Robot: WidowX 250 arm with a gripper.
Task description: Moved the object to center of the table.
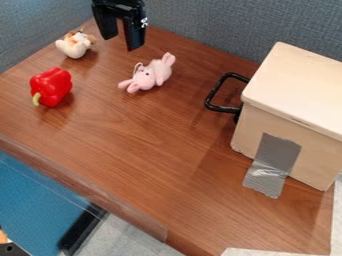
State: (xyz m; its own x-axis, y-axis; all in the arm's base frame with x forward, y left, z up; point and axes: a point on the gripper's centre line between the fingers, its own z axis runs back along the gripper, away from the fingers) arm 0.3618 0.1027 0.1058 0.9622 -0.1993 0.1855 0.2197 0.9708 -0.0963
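Brown wood desk (pixel 180 170), biggest thing here, wide bare middle, so room for the drop. Step in hand: looks like pre-grasp, claw unloaded; could also be just after a release, can't tell which. Grey-blue partition (pixel 207 25) runs along the back, limits sideways swing for a pick near that edge.

Pale box (pixel 290 107) with a lid, right side, takes a big chunk of desk. Grey tape (pixel 274 160) down its front, black handle (pixel 217 92) sticking out toward the toys. That handle is the main snag if a carry drifts right; otherwise the box is clear of the likely path.

Black claw (pixel 121 43) hangs at upper left, above the back of the desk, fingers wide apart, nothing between them. Next move, my guess: shift over the chosen toy, go down, close, lift, short carry to the middle, let go.

Task line just says "object", so target is a guess. Best bet the pink plush (pixel 150 75), lying on its side just off the claw, up and left of the desk's middle. Soft, should squash in the grip; floppy limbs might catch. Red pepper (pixel 51 87) at far left, green stem toward the front edge; smooth, may roll or slip. Small cream-and-tan toy (pixel 75 45) in the back left corner, near the partition, tightest approach.
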